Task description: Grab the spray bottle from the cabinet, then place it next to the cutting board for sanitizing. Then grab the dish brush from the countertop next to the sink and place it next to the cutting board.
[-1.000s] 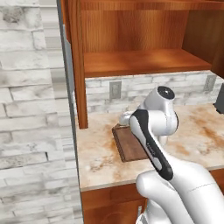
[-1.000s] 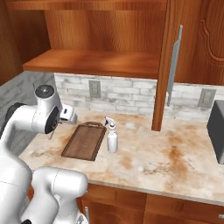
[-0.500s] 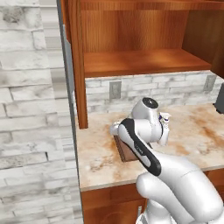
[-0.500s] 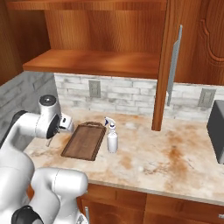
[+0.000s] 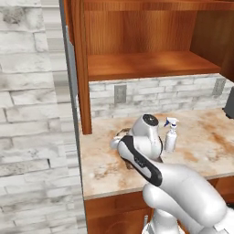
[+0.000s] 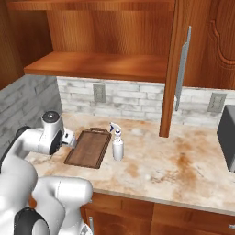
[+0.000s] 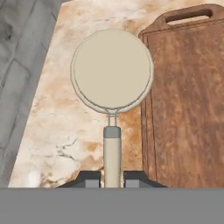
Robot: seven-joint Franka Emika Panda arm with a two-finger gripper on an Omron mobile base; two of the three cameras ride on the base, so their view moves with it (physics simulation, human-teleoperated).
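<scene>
Claw (image 7: 112, 178) gripping dish brush (image 7: 112, 72), beside cutting board (image 7: 188, 100), unlabelled

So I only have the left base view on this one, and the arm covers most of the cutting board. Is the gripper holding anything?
Observer: Yes. In the hand view the gripper is shut on the dish brush, clamping its thin handle.
Operator: Where is the brush head relative to the board?
Observer: The round head sits over the countertop beside the cutting board, its edge overlapping the board's long rim near the handle end.
Operator: And the spray bottle, is it touching the board?
Observer: In the right base view the spray bottle stands upright on the counter just off the board's far long side; whether they touch, I cannot tell.
</scene>
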